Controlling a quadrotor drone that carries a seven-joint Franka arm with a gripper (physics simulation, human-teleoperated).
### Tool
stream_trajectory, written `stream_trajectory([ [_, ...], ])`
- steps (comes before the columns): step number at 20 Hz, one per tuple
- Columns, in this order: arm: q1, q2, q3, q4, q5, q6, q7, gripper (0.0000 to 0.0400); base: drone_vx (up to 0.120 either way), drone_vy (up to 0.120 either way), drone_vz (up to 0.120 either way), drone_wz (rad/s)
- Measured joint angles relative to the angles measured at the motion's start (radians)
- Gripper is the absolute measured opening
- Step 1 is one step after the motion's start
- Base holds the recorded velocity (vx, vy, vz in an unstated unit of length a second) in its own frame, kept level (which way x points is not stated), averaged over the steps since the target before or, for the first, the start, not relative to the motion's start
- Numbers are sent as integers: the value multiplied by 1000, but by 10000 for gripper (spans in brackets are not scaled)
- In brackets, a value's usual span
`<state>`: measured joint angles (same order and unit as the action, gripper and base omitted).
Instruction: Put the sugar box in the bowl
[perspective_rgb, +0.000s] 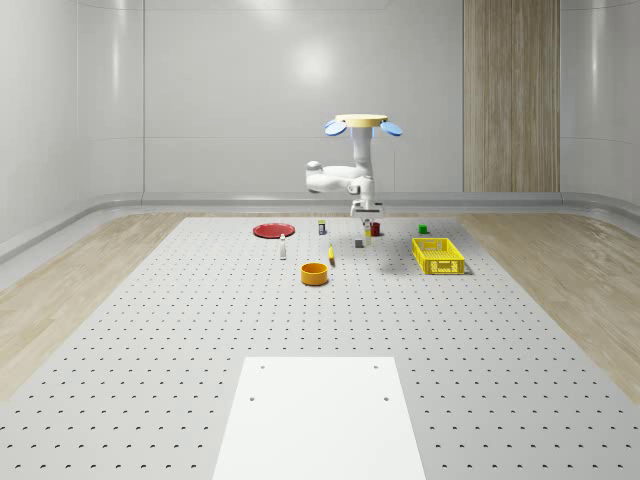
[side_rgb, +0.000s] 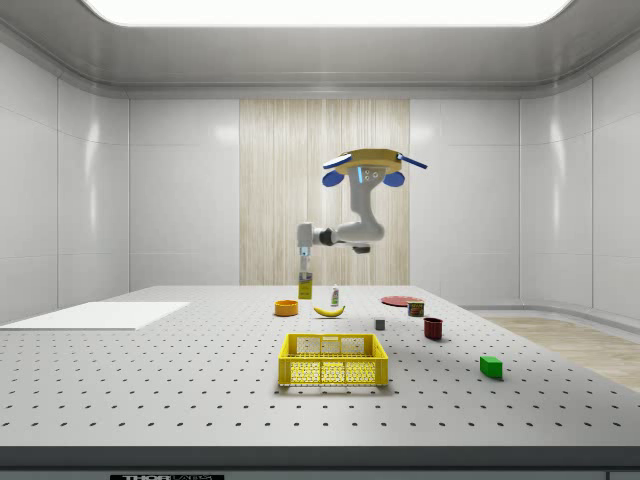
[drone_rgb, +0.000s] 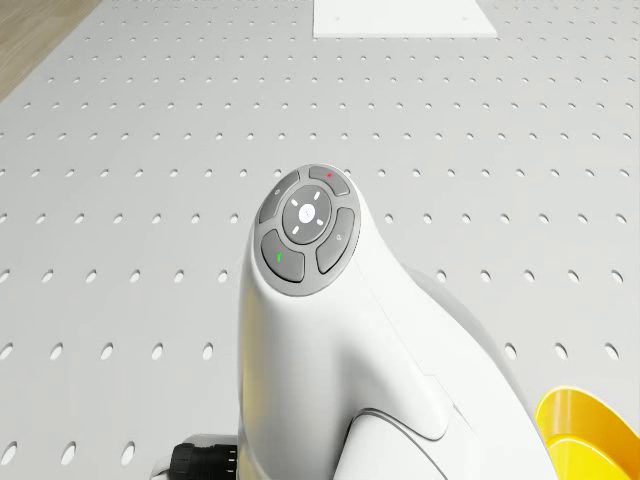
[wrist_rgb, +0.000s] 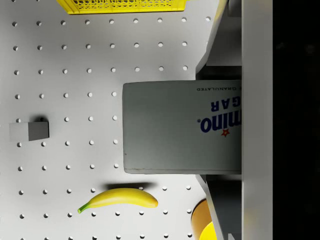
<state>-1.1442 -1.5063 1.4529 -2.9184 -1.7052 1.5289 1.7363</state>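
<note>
Perforated table (perspective_rgb: 150, 380) wide open around hovering drone (side_rgb: 366, 165); gripper (wrist_rgb: 215, 130) clamps white Domino sugar box (wrist_rgb: 180, 127) aloft beside banana (wrist_rgb: 120, 199), near orange bowl (side_rgb: 286, 308).

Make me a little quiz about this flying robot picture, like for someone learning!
1. True or false: the sugar box already lies in the orange bowl.
2. Which fruit lies on the table? A) banana B) lemon C) pear
3. Fill in: the gripper is shut on the ____.

Key: 1 false, as the box sits between the fingers and the bowl is apart from it; 2 A; 3 sugar box.
</note>
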Motion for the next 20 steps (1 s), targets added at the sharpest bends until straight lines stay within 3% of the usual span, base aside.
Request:
stream_trajectory([
  [20,-3,-27,5,1,10,25,3,163,120,-120,0,0],
])
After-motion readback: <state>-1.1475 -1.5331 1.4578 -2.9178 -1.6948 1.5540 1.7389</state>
